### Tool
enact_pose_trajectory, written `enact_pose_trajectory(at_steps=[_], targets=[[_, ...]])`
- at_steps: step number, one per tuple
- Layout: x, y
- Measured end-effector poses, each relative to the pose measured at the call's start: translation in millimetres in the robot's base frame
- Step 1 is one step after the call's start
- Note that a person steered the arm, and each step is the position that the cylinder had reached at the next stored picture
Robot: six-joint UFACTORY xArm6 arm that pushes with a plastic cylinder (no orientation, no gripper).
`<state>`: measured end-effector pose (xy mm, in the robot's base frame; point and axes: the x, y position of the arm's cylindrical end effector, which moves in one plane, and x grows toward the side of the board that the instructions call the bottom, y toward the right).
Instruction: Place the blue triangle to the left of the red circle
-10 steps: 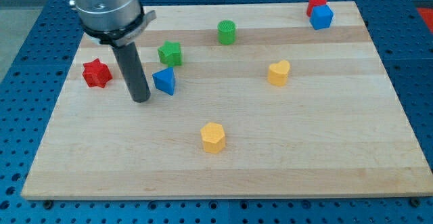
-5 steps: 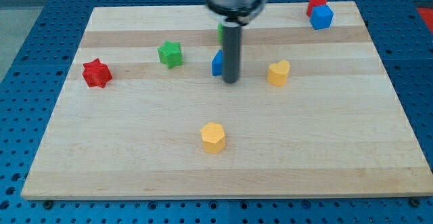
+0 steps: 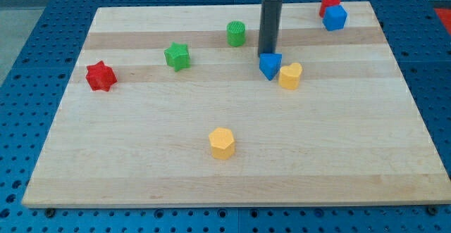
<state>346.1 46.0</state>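
The blue triangle (image 3: 270, 66) lies at the board's upper middle, touching or nearly touching the yellow heart (image 3: 289, 75) on its right. My tip (image 3: 268, 54) stands at the triangle's top edge, just above it in the view. The red circle (image 3: 329, 4) sits at the view's top right corner of the board, partly behind a blue cube (image 3: 335, 17) that sits against its lower right side. The triangle is far to the left of and below the red circle.
A green cylinder (image 3: 237, 33) is left of the rod. A green star (image 3: 177, 55) and a red star (image 3: 101, 76) lie toward the view's left. A yellow hexagon (image 3: 222, 143) sits at lower middle. The wooden board (image 3: 352, 155) lies on a blue pegboard.
The blue triangle has slid from the left part of the board to the right, up to the yellow heart. My rod moved right with it and now stands above it.
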Motion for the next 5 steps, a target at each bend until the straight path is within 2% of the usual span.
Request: enact_pose_trajectory(at_steps=[1,2,3,4,5], targets=[[7,-48],[35,-65],[59,-36],[49,24],[7,64]])
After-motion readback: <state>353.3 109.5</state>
